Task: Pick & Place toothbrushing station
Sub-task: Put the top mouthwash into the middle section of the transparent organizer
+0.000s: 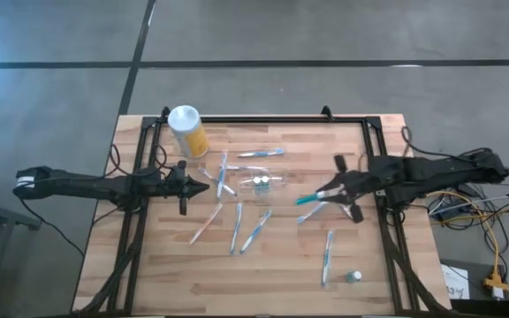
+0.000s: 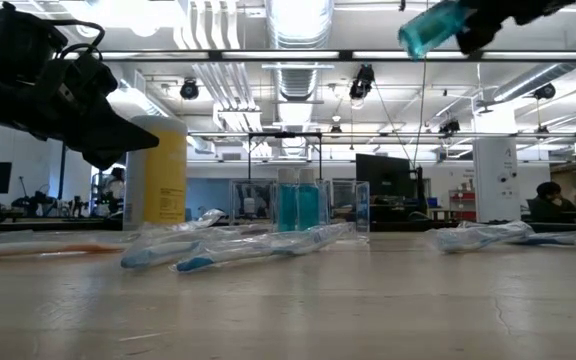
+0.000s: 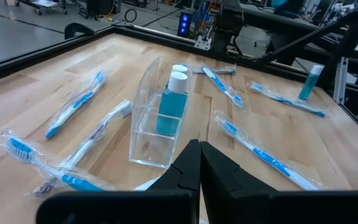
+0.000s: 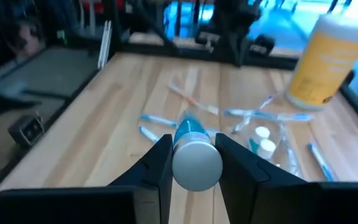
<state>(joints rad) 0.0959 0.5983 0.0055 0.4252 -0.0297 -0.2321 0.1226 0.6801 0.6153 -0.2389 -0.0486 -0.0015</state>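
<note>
The toothbrushing station (image 1: 264,185) is a clear plastic box standing on its base mid-table, with two blue white-capped bottles inside; it also shows in the left wrist view (image 3: 157,118), the right wrist view (image 4: 269,146) and the low view (image 2: 300,207). My left gripper (image 1: 199,187) is shut and empty, raised just left of the station (image 3: 199,167). My right gripper (image 1: 318,195) is right of the station, shut on a teal bottle with a white cap (image 4: 194,155), held high above the table (image 2: 433,28). My right gripper pinches the teal bottle between its two fingers (image 4: 157,158), on its sides by the white-capped end (image 4: 196,167). The bottle lies along the fingers, and its teal end (image 1: 305,200) sticks out past the fingertips toward the station. It is lifted clear of the table.
A yellow canister with a white lid (image 1: 187,131) stands at the far left. Several wrapped toothbrushes lie around the station, among them one at the far side (image 1: 262,154), one nearer (image 1: 256,230) and one at the near right (image 1: 327,256). A small capped item (image 1: 353,276) lies beside that one.
</note>
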